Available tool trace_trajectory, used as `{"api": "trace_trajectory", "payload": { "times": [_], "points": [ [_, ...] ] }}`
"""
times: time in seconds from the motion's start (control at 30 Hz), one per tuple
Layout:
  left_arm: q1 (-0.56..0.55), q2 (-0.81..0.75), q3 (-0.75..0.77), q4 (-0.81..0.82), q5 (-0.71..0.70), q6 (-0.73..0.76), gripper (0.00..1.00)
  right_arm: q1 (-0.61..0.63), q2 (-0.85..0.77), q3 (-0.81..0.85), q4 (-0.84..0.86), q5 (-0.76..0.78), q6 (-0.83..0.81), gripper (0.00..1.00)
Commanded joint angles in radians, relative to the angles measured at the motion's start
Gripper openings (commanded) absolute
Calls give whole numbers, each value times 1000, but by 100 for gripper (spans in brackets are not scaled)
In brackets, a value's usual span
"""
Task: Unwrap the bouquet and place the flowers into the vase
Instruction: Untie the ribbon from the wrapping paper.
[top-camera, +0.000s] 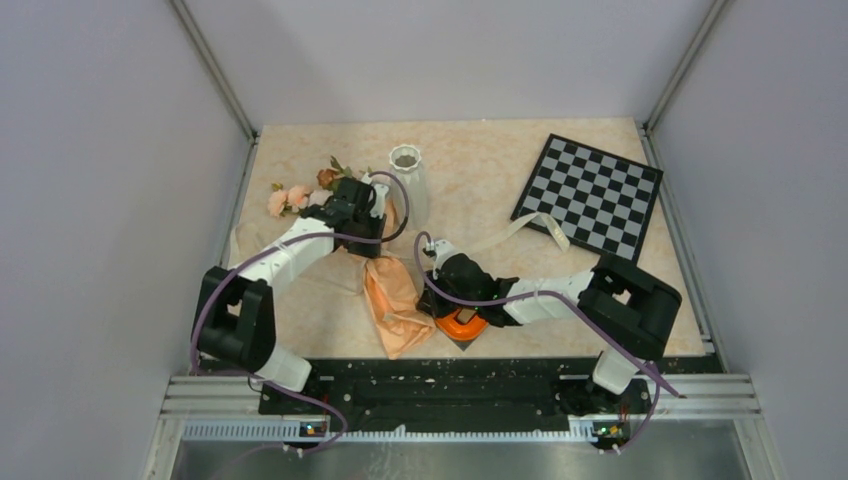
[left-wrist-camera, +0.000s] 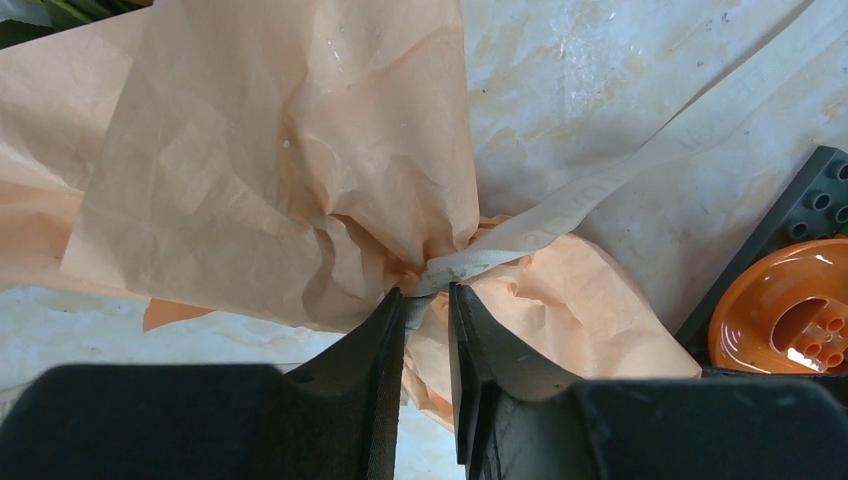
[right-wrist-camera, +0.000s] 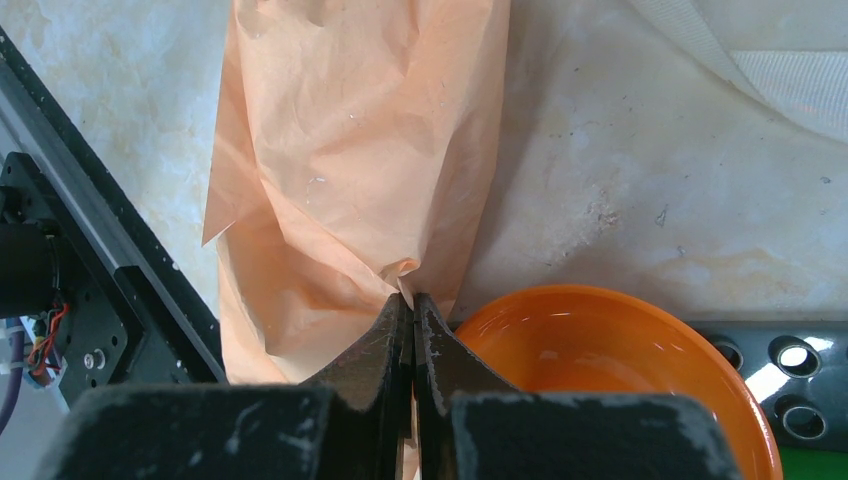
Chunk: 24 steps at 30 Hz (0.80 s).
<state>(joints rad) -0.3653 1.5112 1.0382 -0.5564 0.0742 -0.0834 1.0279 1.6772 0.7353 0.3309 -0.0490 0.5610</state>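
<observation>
Overhead view; wrist close-ups share bouquet (left-wrist-camera: 300, 190).

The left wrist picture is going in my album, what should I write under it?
Black jaws close around the cream ribbon where it ties the crinkly peach paper.

The bouquet (top-camera: 392, 300) lies on the desk (top-camera: 480, 200) between the two arms, its lower end toward the near edge. The flowers (top-camera: 295, 195) lie at its far end, to the left of the vase (top-camera: 408, 180), which stands upright near the back of the desk. The left gripper (left-wrist-camera: 428, 310) sits at the cinched middle of the bouquet, where the ribbon (left-wrist-camera: 620, 185) leads off to the right. The right gripper (right-wrist-camera: 411, 310) touches the bouquet's lower part, just left of the ring (right-wrist-camera: 620, 370). The ring rests on a studded plate (right-wrist-camera: 800, 370). A checkered board (top-camera: 590, 195) lies at the far right, well apart from the vase.
</observation>
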Motion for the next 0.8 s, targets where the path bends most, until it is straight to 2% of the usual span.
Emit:
{"api": "trace_trajectory", "payload": {
  "times": [0.0,0.27,0.4,0.53,0.63,0.77],
  "points": [
    [2,8,33,-10,8,4,27,12,11,33,-3,12,-7,0],
    [2,34,37,-16,17,1,25,12,12,33,-5,15,-6,0],
    [0,47,43,-29,-6,0,29,12,10,35,-7,15,-7,0],
    [-5,43,42,-30,-21,0,29,12,13,35,-7,17,-5,0],
    [-8,44,43,-32,-30,2,25,12,16,35,-7,17,-4,0],
    [-10,37,46,-34,-24,0,11,12,18,35,-12,23,-2,0]
  ]
}}
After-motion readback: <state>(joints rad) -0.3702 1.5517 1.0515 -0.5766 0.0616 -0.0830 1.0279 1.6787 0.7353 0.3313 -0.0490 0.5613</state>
